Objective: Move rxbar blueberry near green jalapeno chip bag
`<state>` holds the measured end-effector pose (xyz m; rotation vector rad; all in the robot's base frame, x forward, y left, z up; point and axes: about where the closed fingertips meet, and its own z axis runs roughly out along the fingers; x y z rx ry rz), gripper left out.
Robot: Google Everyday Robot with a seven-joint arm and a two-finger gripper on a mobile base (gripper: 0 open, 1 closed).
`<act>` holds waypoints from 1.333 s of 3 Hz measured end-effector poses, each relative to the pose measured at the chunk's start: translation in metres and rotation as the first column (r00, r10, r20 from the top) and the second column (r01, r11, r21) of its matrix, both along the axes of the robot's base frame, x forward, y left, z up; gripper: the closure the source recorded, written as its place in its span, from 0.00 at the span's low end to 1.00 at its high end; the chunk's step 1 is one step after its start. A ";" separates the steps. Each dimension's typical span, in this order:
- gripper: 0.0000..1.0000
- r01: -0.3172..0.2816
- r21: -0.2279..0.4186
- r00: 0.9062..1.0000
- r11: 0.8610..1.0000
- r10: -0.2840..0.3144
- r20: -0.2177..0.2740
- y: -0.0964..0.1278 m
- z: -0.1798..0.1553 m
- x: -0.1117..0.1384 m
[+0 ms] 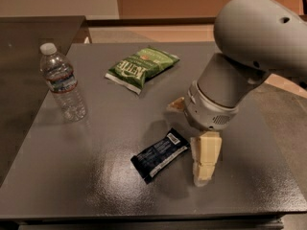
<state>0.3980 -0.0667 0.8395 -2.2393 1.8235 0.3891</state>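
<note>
The rxbar blueberry (pixel 160 155), a small dark bar with white label patches, lies flat on the dark grey table (pixel 96 186) at the front centre. The green jalapeno chip bag (pixel 140 67) lies further back, left of centre, well apart from the bar. My gripper (pixel 203 175) hangs from the grey arm (pixel 240 66), pointing down, low over the table just right of the bar's right end. It holds nothing that I can see.
A clear plastic water bottle (pixel 62 83) with a white cap stands upright at the table's left side. A small tan thing (pixel 176 104) shows beside the arm's wrist. The table's front edge is close below the bar.
</note>
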 end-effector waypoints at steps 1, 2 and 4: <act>0.00 -0.021 0.016 1.000 1.000 0.021 -0.003 0.010 -0.007 -0.007; 0.18 -0.039 0.026 0.999 0.999 0.040 -0.016 0.017 -0.011 -0.011; 0.64 -0.052 0.029 0.998 0.998 0.053 -0.032 0.023 -0.013 -0.016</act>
